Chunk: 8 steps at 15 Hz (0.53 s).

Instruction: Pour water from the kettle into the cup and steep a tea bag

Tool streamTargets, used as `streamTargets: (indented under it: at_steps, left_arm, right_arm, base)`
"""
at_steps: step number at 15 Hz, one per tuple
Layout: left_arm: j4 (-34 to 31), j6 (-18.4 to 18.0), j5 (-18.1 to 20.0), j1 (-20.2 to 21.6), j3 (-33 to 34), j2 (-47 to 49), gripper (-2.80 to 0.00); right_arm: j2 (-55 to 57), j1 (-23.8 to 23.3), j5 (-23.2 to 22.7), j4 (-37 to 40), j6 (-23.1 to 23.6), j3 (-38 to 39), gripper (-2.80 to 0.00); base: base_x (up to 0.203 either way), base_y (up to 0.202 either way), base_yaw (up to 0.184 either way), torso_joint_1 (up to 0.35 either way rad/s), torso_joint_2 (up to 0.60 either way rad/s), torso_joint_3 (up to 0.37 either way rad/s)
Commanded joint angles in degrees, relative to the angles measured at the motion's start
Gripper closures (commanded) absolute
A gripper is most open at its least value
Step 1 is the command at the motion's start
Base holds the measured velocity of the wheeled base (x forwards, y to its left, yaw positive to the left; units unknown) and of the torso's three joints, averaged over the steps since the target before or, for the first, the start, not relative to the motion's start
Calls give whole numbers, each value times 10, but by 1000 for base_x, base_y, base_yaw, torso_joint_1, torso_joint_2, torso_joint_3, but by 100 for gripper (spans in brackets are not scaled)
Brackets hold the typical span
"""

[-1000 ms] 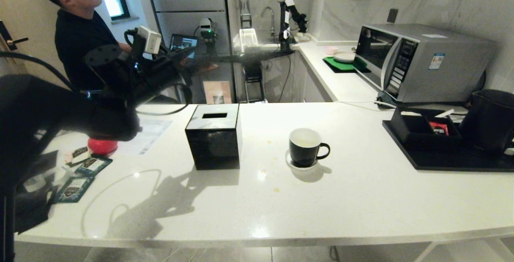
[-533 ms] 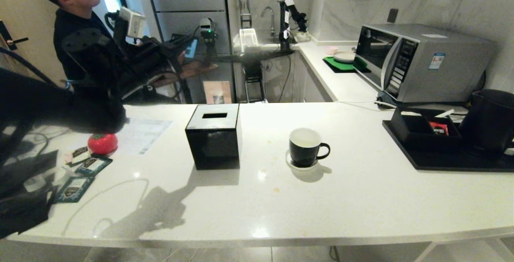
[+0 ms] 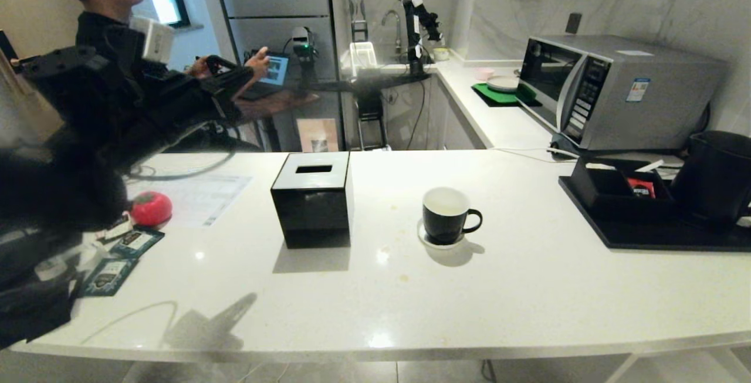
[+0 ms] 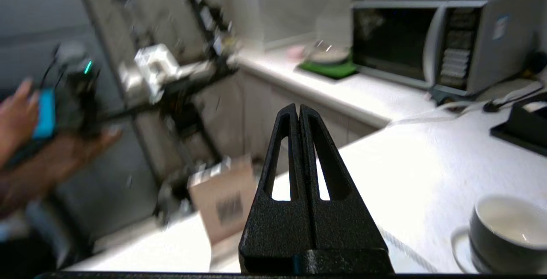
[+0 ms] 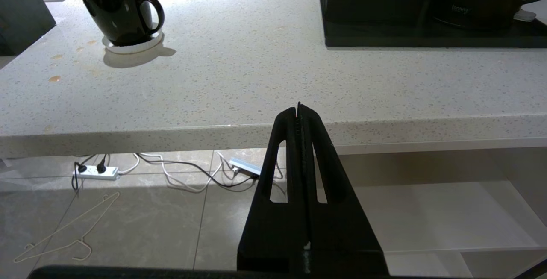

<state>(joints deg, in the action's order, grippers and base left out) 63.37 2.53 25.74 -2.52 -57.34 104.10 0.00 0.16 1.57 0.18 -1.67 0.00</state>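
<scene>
- I see the cup (image 3: 446,214), black with a white inside, upright on its small white saucer (image 3: 437,241) about mid-counter, handle turned to the right. I cannot make out any water in it.
- The kettle (image 3: 717,176) stands at the far right on a black tray (image 3: 657,236), well apart from the cup, with a black organiser box (image 3: 616,189) just left of it holding a small red packet (image 3: 640,187).
- I cannot find a tea bag on a string anywhere; the only pouches I can see are flat dark teal sachets (image 3: 120,257) lying at the left end of the counter (image 3: 528,289), near a red round object (image 3: 151,208) and a printed sheet (image 3: 193,192).
- A black cube box (image 3: 313,207) with a slot on top sits left of the cup, between it and the sachets.
- My left gripper (image 4: 298,109) is raised above the far-left part of the counter, its fingers pressed together on nothing, pointing toward the back of the kitchen; the cup shows low at the edge of its wrist view.
- My right gripper (image 5: 298,107) hangs below the near edge of the counter, fingers pressed together and empty, aimed between cup and tray.
- A microwave (image 3: 610,87) stands on the back counter behind the tray.
- A person (image 3: 111,25) in dark clothing sits beyond the left end, hands raised in front of an open laptop.
</scene>
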Motion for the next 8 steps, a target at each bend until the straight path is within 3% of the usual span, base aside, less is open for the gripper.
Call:
streamTargets:
  at_steps: [1,4,8]
  left_arm:
    - [0,-2,-28,0,86,-79,0]
    - [-22,-11,-60,6,182,-157,0]
    - [-40,-33,-138,8,312,-246,0]
  right_arm:
    - [0,0,0,0,0,0,0]
    - [1,0,0,0,0,0,0]
    - [1,0,0,0,0,0,0]
  base:
    - [0,0,0,0,0,0]
    - [0,0,0,0,0,0]
    - [0,0,0,0,0,0]
